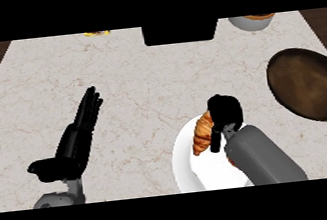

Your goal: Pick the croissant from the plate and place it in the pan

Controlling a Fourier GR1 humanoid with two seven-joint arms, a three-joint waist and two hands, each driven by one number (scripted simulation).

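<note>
**Right hand set over the croissant on the plate**

At the left of the marble counter [141, 79], the left hand [77, 138] is seen resting, its fingers straight and released, pointing toward the far side, with nothing held. Its grey forearm enters from the near edge at the lower left.

Along the far edge, a small yellow object [97, 33] is partly seen at the left, too cut off to be identified. Further right on the same edge a black box-like object [179, 32] is placed, and beyond it a pale round container [252, 22] with something brown inside is partly shown.

In the near middle-right, a white plate [190, 162] is set on the counter. The croissant [203, 133] is lying on the plate's far-left part, its long axis running near to far. The right hand [225, 115] is positioned just right of the croissant and partly above it, with its fingers curled downward beside the pastry; one finger is laid along the croissant's right side. Whether the pastry is actually grasped cannot be told, since the contact is hidden by the hand. The right grey forearm covers the plate's near-right portion.

At the far right, a dark brown pan [308, 84] is placed, well apart from the plate, with its handle running toward the near right edge.
</note>
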